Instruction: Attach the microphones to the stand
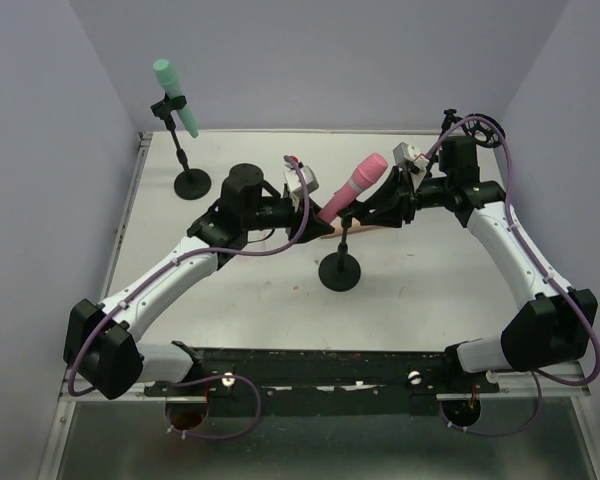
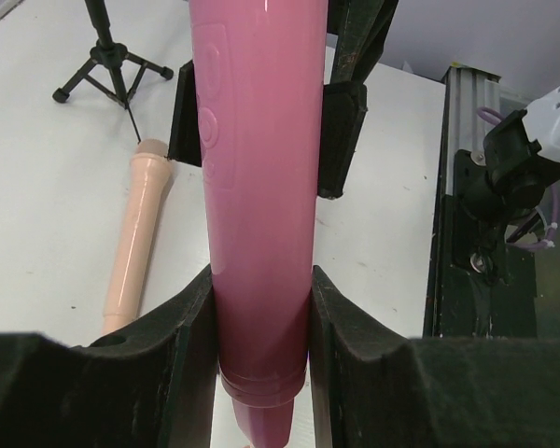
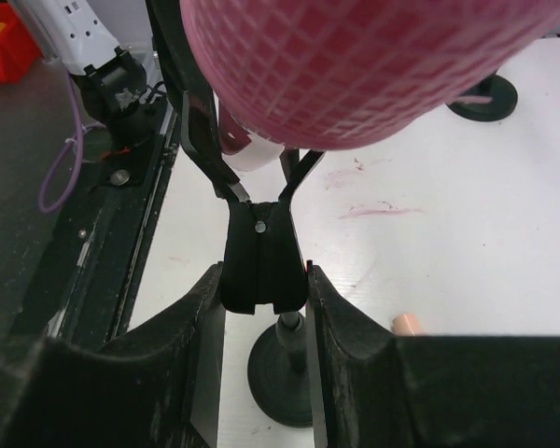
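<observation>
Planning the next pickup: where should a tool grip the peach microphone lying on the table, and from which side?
Probably mid-handle on the peach microphone, coming straight down with the jaws across its width: it lies flat on the table, and the handle is slim and even there.

Pink microphone (image 1: 352, 187) slanted on stand (image 1: 340, 270), teal microphone (image 1: 175, 95) mounted, peach one (image 2: 135, 233) lying.

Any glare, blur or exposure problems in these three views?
Top view: even soft light, sharp, faint shadows. Left wrist: glossy streaks down the pink microphone; the peach microphone is crisp. Right wrist: the pink head is close and slightly soft; the black clip blends into the right tool's dark fingers; the table looks nearly washed out.
</observation>
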Motion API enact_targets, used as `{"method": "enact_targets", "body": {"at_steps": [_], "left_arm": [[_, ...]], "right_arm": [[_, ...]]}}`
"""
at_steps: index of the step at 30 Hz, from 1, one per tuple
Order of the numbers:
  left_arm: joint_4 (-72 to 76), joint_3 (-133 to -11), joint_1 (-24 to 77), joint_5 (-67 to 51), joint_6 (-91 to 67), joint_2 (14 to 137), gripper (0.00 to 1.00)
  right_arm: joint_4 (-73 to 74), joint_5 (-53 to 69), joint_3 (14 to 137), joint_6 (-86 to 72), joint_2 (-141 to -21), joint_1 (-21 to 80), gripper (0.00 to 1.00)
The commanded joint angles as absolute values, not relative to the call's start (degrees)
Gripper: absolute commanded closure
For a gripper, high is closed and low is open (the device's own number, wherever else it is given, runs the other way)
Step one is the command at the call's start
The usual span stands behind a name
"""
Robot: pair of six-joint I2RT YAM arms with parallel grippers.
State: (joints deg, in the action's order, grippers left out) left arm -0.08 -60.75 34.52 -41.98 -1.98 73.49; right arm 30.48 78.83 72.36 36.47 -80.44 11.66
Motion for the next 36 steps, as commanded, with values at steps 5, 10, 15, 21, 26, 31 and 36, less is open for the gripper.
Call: {"method": "enact_targets", "body": {"at_steps": [5,10,15,21,26,31,36], "left_arm": [[1.0,-64.6,34.5,-46.8,-0.7,77.2,0.96],[-1.6,-65.7,34.5,-46.3,1.5,79.1,0.96],[-2.5,-65.7,34.4,-45.6,2.4,79.5,0.96],[-3.4,-65.7,34.3,-45.1,2.8,78.9,0.96],[-5.3,-66.7,34.3,-43.6,2.0,79.3,0.88],[-5.5,-67.8,34.2,-42.4,0.4,78.7,0.66],[-5.5,-67.7,34.2,-38.9,-2.0,76.6,0.34]], "right_arm": [[29.3,83.8,71.5,35.7,-79.5,12.0,0.75],[29.0,84.1,71.2,35.3,-79.5,12.0,0.75],[28.8,84.5,70.9,35.2,-79.5,12.0,0.74],[28.4,84.5,70.4,34.7,-79.2,12.0,0.56],[27.6,84.9,69.8,34.3,-78.6,12.0,0.33],[26.7,84.6,69.0,33.8,-78.0,12.0,0.18],[25.5,83.3,68.2,32.4,-77.0,11.0,0.03]]}}
